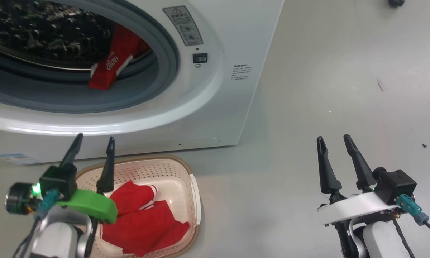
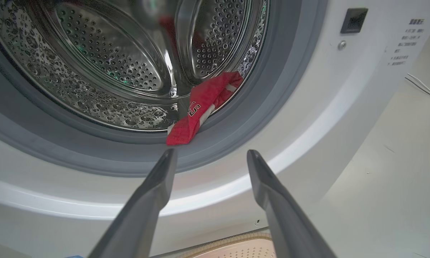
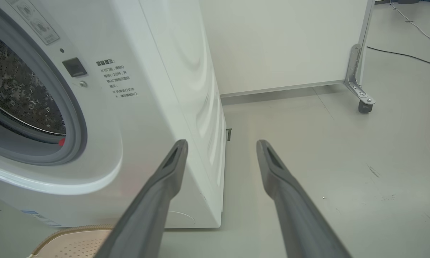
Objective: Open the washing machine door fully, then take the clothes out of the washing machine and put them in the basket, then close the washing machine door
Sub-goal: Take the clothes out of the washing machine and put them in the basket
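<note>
Left gripper [image 1: 95, 137]: jaws spread wide, nothing held, poised over the left part of the basket [image 1: 195, 186], fingers pointing toward the washing machine [image 1: 215, 89]. Right gripper [image 1: 332, 137]: likewise wide apart and empty, over bare floor [image 1: 308, 89], well apart from the basket on its right side. The basket sits on the floor just in front of the machine and contains heaped red clothes [image 1: 143, 222] with white trim. Beyond it, the machine's drum mouth stands uncovered. Another red garment [image 1: 111, 68], with white stripe and lettering, lies across the lower right of the grey rubber ring [image 1: 170, 53], partly inside the steel drum [image 2: 111, 64], partly hanging outward. Farthest, the right wrist view shows a white wheeled partition [image 3: 283, 43] behind the machine.
</note>
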You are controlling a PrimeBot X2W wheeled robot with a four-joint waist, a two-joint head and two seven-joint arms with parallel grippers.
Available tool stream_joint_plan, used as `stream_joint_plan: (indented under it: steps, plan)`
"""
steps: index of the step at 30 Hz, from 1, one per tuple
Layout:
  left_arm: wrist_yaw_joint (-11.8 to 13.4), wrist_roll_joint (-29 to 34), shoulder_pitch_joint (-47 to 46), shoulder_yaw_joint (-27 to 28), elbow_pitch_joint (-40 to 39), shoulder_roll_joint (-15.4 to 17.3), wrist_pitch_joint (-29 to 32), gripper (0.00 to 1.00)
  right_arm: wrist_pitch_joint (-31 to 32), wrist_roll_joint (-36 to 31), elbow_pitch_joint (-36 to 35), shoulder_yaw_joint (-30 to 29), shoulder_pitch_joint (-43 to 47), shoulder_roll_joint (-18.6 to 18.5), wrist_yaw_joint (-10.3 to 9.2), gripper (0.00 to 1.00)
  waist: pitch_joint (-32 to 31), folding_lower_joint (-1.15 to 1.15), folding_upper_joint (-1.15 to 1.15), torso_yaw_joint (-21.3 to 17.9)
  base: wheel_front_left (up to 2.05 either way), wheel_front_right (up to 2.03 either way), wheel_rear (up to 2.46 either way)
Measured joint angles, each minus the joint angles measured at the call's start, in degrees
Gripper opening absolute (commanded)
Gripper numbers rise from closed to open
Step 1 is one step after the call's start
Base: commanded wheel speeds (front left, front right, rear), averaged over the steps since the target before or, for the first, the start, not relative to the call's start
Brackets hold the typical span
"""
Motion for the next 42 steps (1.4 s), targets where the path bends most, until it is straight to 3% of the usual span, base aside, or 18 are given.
stream_joint_plan:
  steps: [14,28,42]
  plan:
    - [-2.02,-0.67,-14.02,2.57,5.75,5.5,9.88,1.0,0.0,-0.01,0.16,2.03,-3.2,0.04,0.01,1.0,6.6,0.0,0.0,-4.95,0.0,0.0,0.0]
    - [-2.59,-3.44,-26.36,4.57,12.37,7.53,17.68,1.0,0.0,0.08,0.6,2.96,-5.64,0.14,0.03,1.0,10.68,0.0,0.0,-8.57,0.0,0.0,0.0]
    - [-3.81,-2.64,-33.51,2.18,18.17,8.73,22.37,1.0,0.0,0.29,1.27,3.87,-7.77,0.29,0.03,1.0,13.14,0.0,0.0,-10.27,0.0,0.0,0.0]
